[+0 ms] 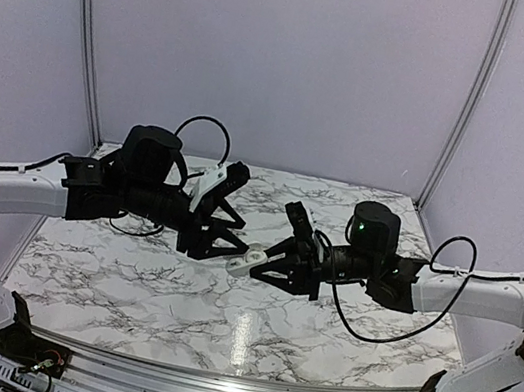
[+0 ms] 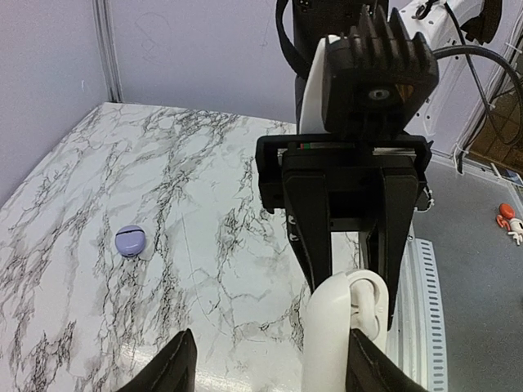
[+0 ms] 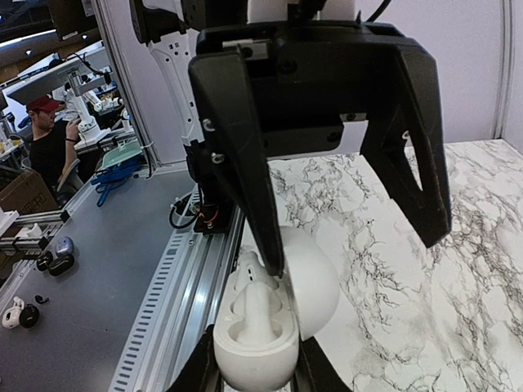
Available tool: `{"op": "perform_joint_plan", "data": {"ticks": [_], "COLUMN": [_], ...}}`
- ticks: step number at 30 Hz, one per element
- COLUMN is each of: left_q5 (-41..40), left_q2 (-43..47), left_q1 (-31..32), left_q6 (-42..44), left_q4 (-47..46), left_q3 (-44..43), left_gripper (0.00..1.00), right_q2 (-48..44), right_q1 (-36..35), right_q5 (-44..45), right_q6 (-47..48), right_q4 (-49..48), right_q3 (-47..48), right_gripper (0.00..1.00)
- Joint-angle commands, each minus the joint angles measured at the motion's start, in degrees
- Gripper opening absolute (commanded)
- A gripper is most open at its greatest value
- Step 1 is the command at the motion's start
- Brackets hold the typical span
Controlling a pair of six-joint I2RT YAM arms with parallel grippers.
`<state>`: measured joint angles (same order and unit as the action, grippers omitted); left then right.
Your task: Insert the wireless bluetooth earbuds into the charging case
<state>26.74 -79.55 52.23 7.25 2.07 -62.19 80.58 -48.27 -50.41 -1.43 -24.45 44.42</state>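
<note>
Right gripper (image 3: 257, 371) clamps the open white case (image 3: 253, 343) above the table's (image 1: 125, 284) middle, with a white earbud (image 3: 248, 268) inside. Left gripper (image 3: 351, 245) stands open over it. Only the left wrist view shows a lilac earbud (image 2: 130, 241) case on the table.

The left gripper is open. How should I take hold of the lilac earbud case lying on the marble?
Probably from straight above. Keep the left gripper open wide and close it across the rounded body of the lilac earbud case. It lies low and alone on the table, so a side approach would likely just push it along.
</note>
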Motion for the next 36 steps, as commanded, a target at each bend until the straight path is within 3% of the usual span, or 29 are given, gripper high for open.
{"op": "perform_joint_plan", "data": {"ticks": [1,4,8,12,18,23,31,36], "left_q5": [3.58,5.86,4.95,4.5,2.74,0.09,1.74,1.07], "left_q2": [1.08,1.95,1.42,1.34,5.25,10.55,10.92,7.64], "left_q1": [-1.21,-1.92,-2.85,-2.92,-3.28,-4.83,-1.26,0.82], "left_q6": [-0.91,-1.7,-2.4,-2.05,-0.32,2.59,7.42,7.42], "left_q4": [0.39,-1.51,-1.35,-1.14,-0.94,1.61,3.78,4.55], "left_q3": [0.52,2.0,2.27,2.3,3.09,4.57,5.6,3.65], "left_gripper": [0.63,0.64,0.56,0.54,0.64,0.65,0.39,0.33], "right_q2": [-0.68,-0.84,-1.63,-1.38,0.32,0.85,1.6,1.43], "right_q1": [-0.58,-0.59,-0.58,-0.49,0.76,2.27,2.48,2.26], "right_q5": [-1.31,-1.28,-1.58,-1.91,-0.12,1.81,3.76,3.86], "right_q6": [0.64,0.61,0.65,-0.55,-3.49,-5.23,-4.89,-4.13], "right_q4": [-1.44,-1.61,-2.55,-3.69,-4.23,-3.56,-2.6,-2.51], "right_q3": [0.79,0.73,0.18,-0.11,-0.13,-0.08,0.77,0.79], "right_gripper": [0.0,0.0,0.0,0.0,0.0,0.0,0.0,0.0]}}
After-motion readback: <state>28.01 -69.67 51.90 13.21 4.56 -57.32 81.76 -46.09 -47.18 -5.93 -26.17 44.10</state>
